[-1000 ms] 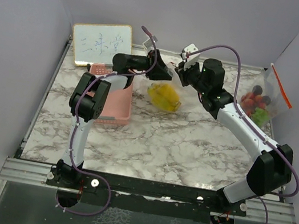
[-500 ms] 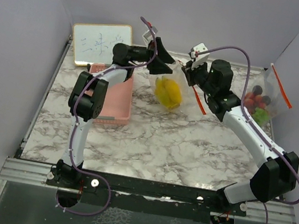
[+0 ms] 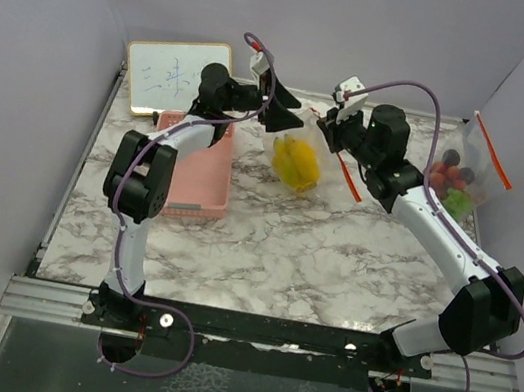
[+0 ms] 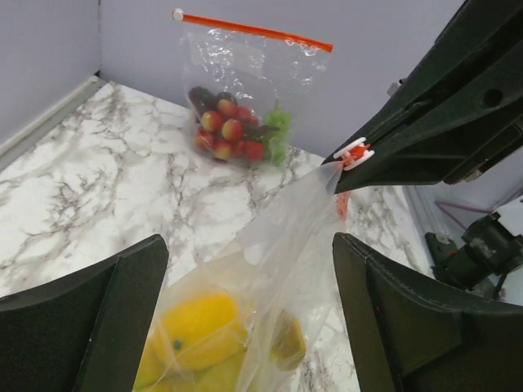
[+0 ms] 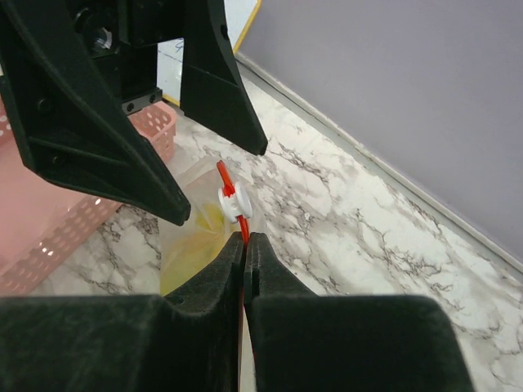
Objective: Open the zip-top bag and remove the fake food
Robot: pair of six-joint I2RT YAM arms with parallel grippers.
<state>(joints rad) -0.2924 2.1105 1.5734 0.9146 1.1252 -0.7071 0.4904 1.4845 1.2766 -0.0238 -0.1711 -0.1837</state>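
Observation:
The zip-top bag (image 3: 296,162) is clear, with a red zipper strip, and hangs upright at the table's back centre. Yellow fake food (image 4: 194,327) sits in its bottom. My right gripper (image 5: 245,238) is shut on the red strip just below the white slider (image 5: 233,204). My left gripper (image 4: 249,273) is open wide. Its fingers (image 4: 90,327) stand either side of the bag's loose upper film and do not pinch it. In the top view the left gripper (image 3: 284,119) faces the right gripper (image 3: 331,127) across the bag's top.
A second zip-top bag (image 3: 464,171) with red, green and dark pieces leans on the right wall. A pink basket (image 3: 200,170) lies left of the hanging bag, under the left arm. A whiteboard (image 3: 177,74) stands at the back left.
My left gripper's jaws have spread wide and it has stayed close by the bag. My right gripper has hardly moved, and the bag still hangs from it.

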